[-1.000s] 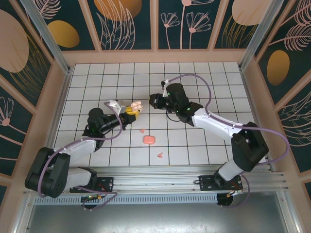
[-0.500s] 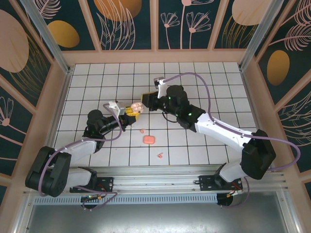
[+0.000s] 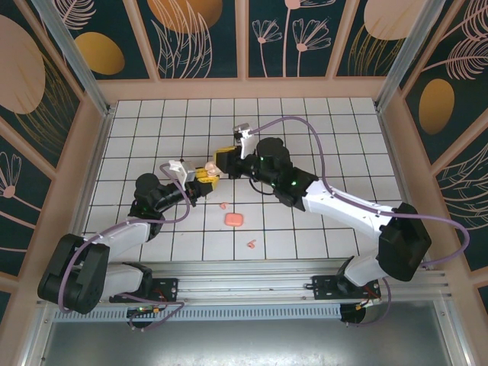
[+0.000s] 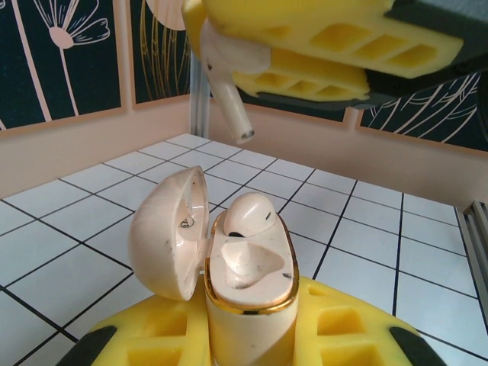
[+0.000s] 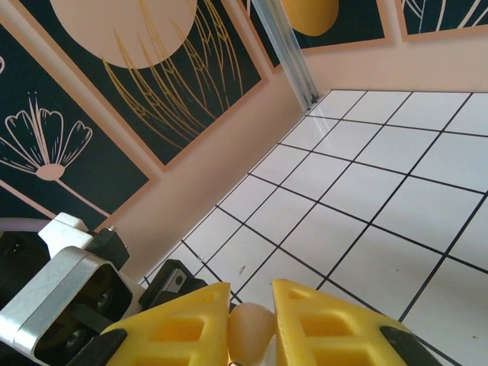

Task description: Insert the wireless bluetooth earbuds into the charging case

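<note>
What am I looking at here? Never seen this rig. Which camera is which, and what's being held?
Two robot arms are bolted at the near edge of a tiled table. The overhead picture is taken from above and behind them. The other two come from a camera on each wrist. The left pincer grips an open cream charging case with one cream earbud already seated. The right pincer holds the second cream earbud just above the case, stem pointing down. On the tiles lie a pink case and two loose pink earbuds.
</note>
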Controlling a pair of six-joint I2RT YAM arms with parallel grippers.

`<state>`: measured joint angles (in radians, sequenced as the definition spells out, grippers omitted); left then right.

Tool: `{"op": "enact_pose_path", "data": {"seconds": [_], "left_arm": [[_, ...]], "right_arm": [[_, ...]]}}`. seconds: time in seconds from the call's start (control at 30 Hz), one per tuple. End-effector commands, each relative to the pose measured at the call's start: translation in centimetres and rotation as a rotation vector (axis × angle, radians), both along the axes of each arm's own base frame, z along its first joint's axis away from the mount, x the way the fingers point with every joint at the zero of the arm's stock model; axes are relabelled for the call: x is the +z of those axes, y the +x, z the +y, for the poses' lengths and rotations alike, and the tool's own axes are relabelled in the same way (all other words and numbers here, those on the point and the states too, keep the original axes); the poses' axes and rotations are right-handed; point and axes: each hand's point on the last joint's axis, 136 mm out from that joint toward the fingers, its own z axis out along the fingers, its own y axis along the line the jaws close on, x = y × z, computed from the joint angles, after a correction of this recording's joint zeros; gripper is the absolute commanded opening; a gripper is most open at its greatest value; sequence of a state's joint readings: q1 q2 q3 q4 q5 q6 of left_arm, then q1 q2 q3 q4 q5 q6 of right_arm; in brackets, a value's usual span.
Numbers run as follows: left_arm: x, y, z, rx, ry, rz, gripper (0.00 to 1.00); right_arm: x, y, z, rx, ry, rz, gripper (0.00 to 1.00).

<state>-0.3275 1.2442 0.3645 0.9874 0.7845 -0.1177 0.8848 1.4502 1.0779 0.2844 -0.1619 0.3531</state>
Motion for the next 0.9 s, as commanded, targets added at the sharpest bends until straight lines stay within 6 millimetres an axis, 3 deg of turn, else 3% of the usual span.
{"op": "enact_pose_path", "data": {"seconds": [0.0, 0.87], "left_arm": [[1.4, -0.4, 0.0, -0.011, -0.021, -0.060, 0.15], [2.6, -0.7, 0.1, -0.007, -0.046, -0.079, 0.15]], "right_arm": [[0.4, -0.8, 1.1, 0.047, 0.013, -0.039, 0.19], [-2.2, -2.7, 2.4, 0.121, -0.049, -0.017, 0.19]]}}
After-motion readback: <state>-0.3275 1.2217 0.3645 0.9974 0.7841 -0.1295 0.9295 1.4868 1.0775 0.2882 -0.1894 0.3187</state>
